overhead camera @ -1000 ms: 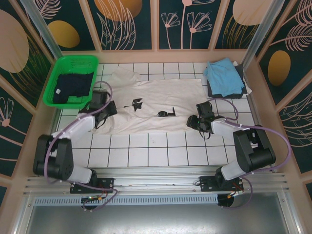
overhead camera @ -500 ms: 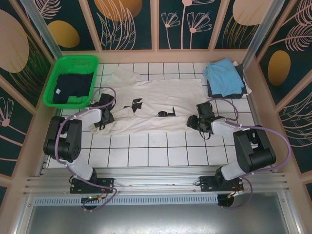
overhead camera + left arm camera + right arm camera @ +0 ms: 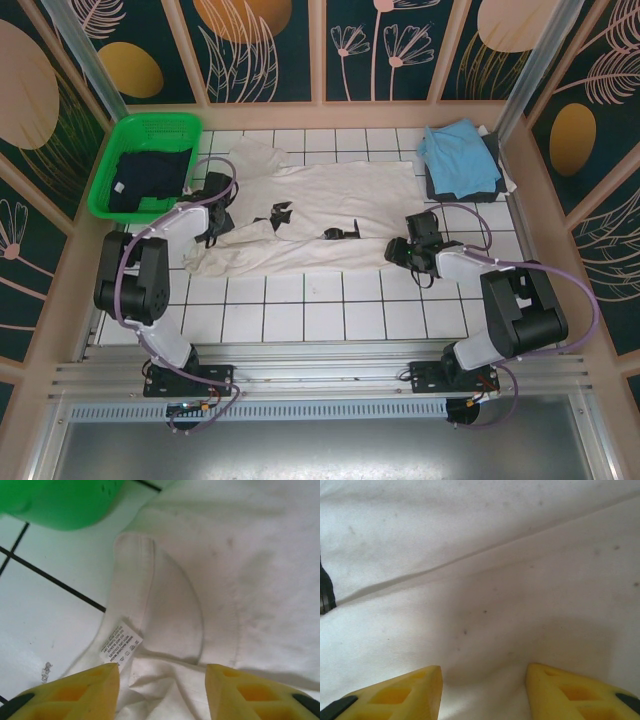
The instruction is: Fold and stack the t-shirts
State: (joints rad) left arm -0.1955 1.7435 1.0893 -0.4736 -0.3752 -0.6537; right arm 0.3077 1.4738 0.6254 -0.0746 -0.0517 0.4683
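Note:
The large cream-white t-shirt lies spread sideways across the middle of the tiled table, its near edge folded over and its near-left part bunched. My left gripper hangs open over the shirt's collar end. In the left wrist view the left gripper has its yellow fingers apart above the collar and care label. My right gripper stands open at the shirt's near-right edge. In the right wrist view the right gripper has plain white cloth under the gap. A light blue t-shirt lies on a dark grey one at the back right.
The green mesh basket at the back left holds a dark navy t-shirt. In the left wrist view the basket is just ahead of the left gripper. Wooden walls ring the table.
My left gripper has opened and let go of the shirt, then drawn back a little toward the collar; the left arm folded in. The shirt's near-left part is now bunched. The right arm stayed put.

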